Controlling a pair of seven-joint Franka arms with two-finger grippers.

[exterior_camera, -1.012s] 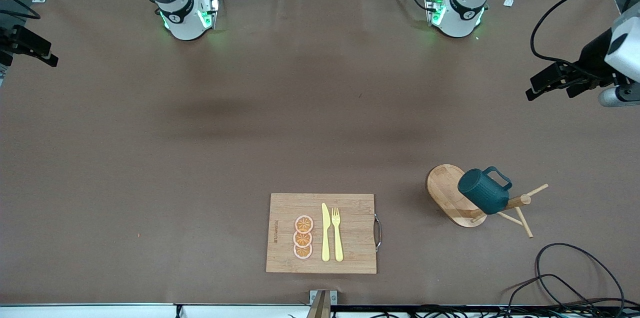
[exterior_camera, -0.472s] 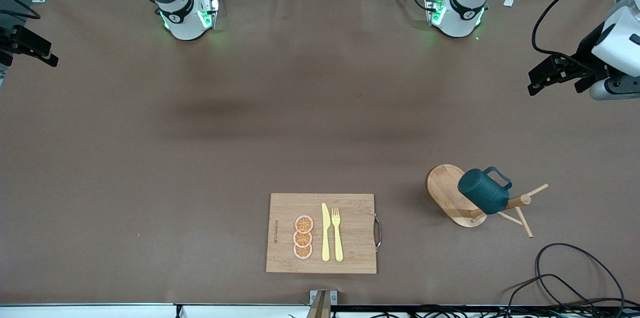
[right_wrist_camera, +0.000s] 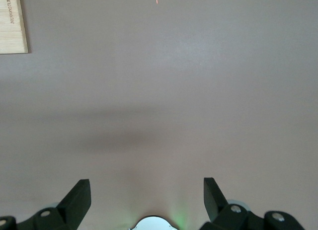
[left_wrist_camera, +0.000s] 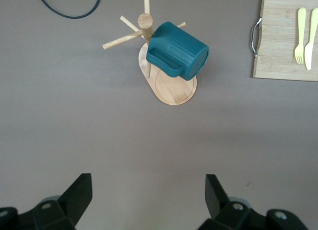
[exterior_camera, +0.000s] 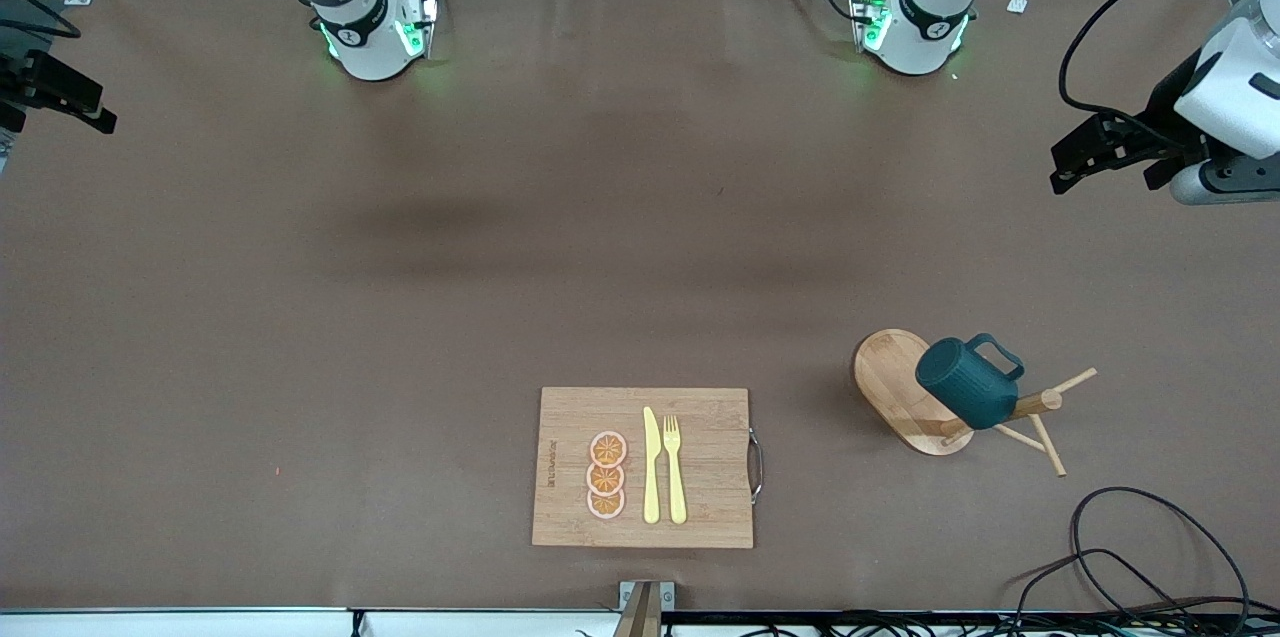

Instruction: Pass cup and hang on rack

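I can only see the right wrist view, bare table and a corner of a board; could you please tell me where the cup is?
Observer: The cup hangs tilted on the rack, above its oval base, toward the left arm's end of the table.
Operator: Is the left end effector holding it?
Observer: No; it is open over bare table, apart from the rack. The right end effector is open too.
Operator: What lies on the board?
Observer: A yellow knife, a fork and three orange slices.

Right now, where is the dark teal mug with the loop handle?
The dark teal mug hangs on a peg of the light wooden mug tree, toward the left arm's end of the table, beside the rectangular bamboo cutting board.
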